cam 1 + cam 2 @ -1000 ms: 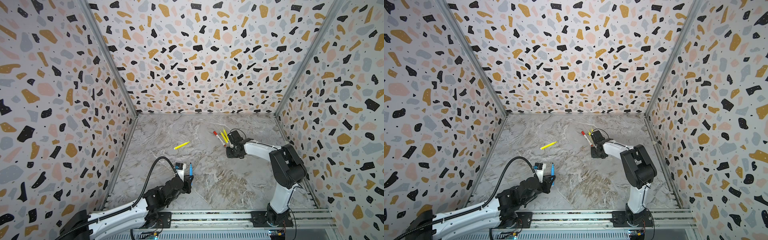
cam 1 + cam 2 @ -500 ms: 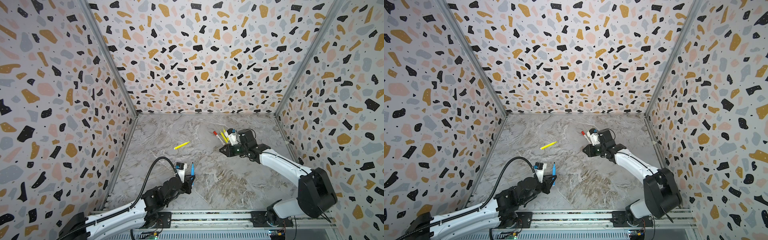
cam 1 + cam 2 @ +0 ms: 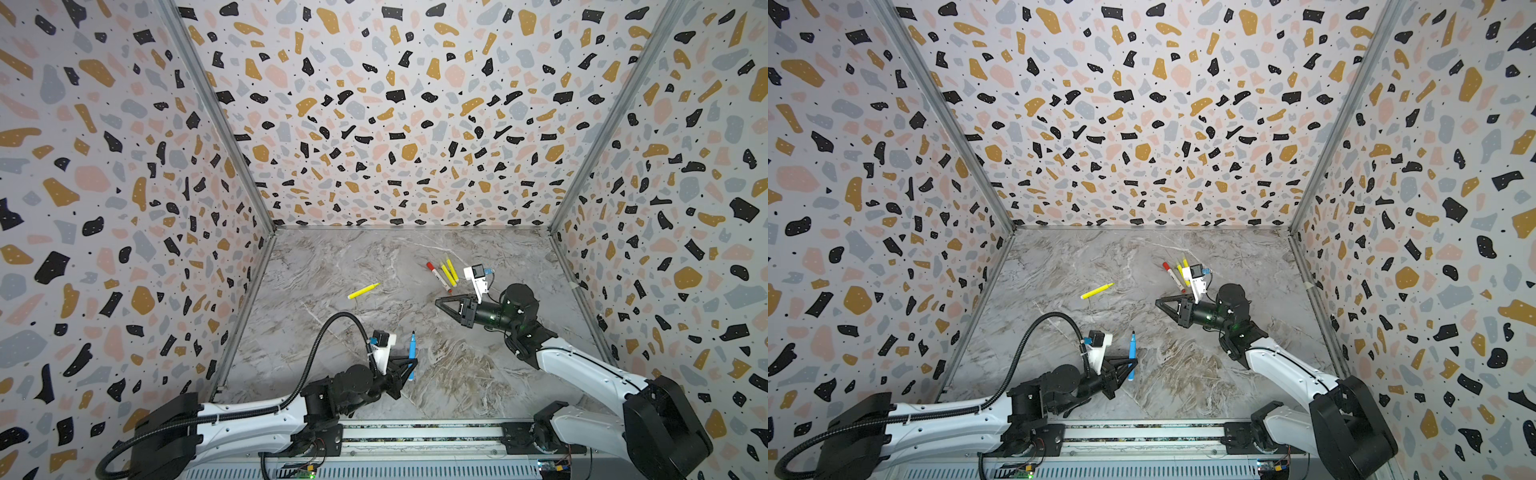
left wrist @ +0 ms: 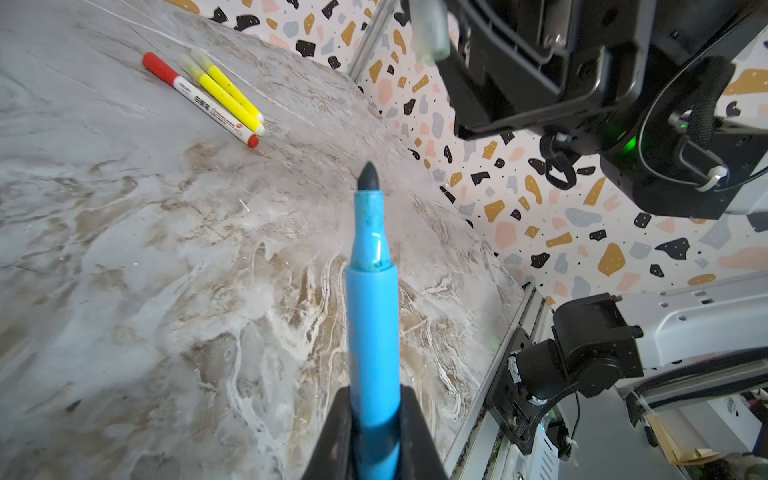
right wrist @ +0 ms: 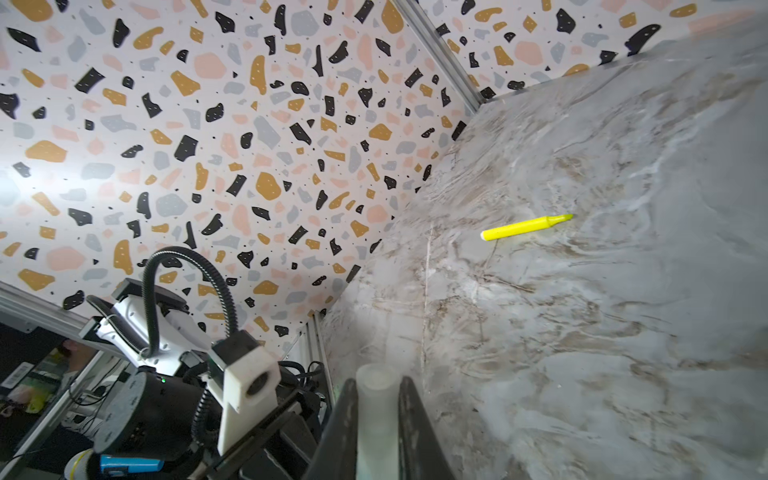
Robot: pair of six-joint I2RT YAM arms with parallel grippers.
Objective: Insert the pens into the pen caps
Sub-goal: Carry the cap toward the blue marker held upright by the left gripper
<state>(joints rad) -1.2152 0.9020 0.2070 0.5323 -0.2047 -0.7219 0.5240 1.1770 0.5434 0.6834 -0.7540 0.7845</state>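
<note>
The right claw (image 3: 439, 302), carrying its cap (image 5: 376, 411), has pulled back from the yellow pens (image 3: 449, 272) it was beside a second ago; it now hangs clear of them, nearer the front, pointing toward the left side; the right arm (image 3: 582, 365), then folded up high over its base, has lifted its claw and stretched out, its elbow swung to the front right corner; the left claw (image 3: 410, 365), with the blue pen (image 3: 412, 351), has drifted right toward the middle of the worktop (image 3: 332, 257).
</note>
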